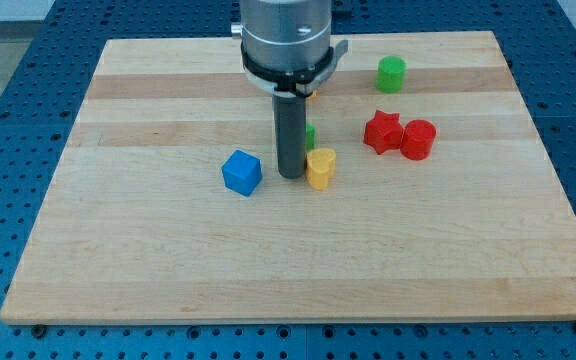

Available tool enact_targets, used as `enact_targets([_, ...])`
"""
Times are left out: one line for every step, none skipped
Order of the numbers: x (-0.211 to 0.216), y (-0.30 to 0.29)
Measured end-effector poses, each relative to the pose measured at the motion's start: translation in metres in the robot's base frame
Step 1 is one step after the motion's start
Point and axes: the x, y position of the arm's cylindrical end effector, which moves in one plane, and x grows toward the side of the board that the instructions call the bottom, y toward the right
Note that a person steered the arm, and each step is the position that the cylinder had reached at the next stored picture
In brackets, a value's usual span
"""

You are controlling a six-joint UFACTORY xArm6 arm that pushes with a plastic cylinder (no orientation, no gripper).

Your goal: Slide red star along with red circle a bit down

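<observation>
Camera view shows my arm coming down from the top centre of the frame, its grey housing ending in the straight dark rod, and my tip rests on the wooden board a little above the middle of the frame. I carry no jaws, so nothing is grasped or clamped; the rod simply stands upright on the wood. My tip sits between two blocks: the blue cube lies near it on the view's left, apart from it, and the yellow block, somewhat heart-shaped, lies just beside it on the view's right, so close that I cannot tell whether they touch. Behind the rod, toward the view's top, a small green block peeks out at the rod's right edge; most of it is hidden and I cannot make out its shape.

The red star lies to the right of centre in the upper half of the frame, well apart from my tip, with the yellow block between us. The red circle, a short cylinder, stands just beside the star on the view's right, and the two appear to touch. A green cylinder stands above the red pair, near the board's top edge. Around the board runs a blue perforated table.
</observation>
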Motion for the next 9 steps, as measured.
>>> enact_targets([0.015,0.0])
enact_targets([0.029,-0.009])
enact_targets([0.036,-0.036])
enact_targets([0.036,-0.064])
enact_targets([0.033,-0.081])
enact_targets([0.028,-0.104])
enact_targets([0.014,-0.114])
enact_targets([0.006,-0.107])
enact_targets([0.006,-0.085])
